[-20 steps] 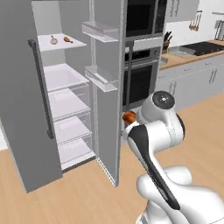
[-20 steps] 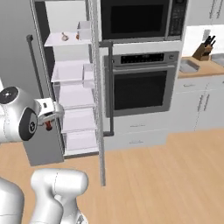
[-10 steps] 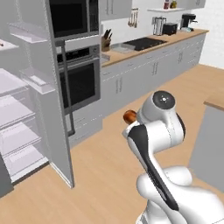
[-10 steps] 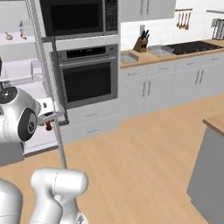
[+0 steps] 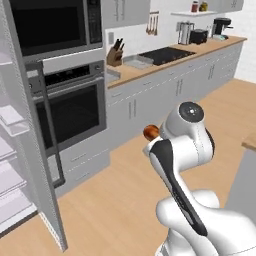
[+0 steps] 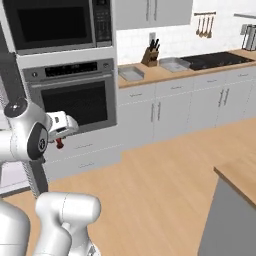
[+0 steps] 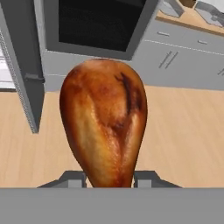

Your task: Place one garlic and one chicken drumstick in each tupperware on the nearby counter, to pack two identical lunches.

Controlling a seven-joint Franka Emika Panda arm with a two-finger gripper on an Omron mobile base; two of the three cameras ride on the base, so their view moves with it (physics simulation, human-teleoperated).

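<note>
A glossy red-brown chicken drumstick [image 7: 105,118] is clamped between my gripper [image 7: 109,178] fingers, fat end pointing away from the hand. It shows as a small red-brown knob [image 5: 150,132] beside the arm, and under the hand [image 6: 59,143] in the right base view. My gripper [image 6: 61,136] is held at chest height in front of the oven. Two light-grey tupperware trays [image 6: 131,73] [image 6: 175,64] lie on the wood-grain counter [image 6: 165,74], far ahead; one tupperware [image 5: 137,61] sits by the knife block. The garlic is out of view.
A built-in oven [image 6: 75,95] and microwave stand to the left, with the open fridge door [image 5: 30,165] beside them. A knife block [image 6: 150,55] and black cooktop [image 6: 215,60] are on the counter. An island corner [image 6: 235,205] juts in at lower right. Wooden floor lies between.
The whole picture has swung from the open fridge towards the oven and counter, so the base has turned. The drumstick stays in my gripper.
</note>
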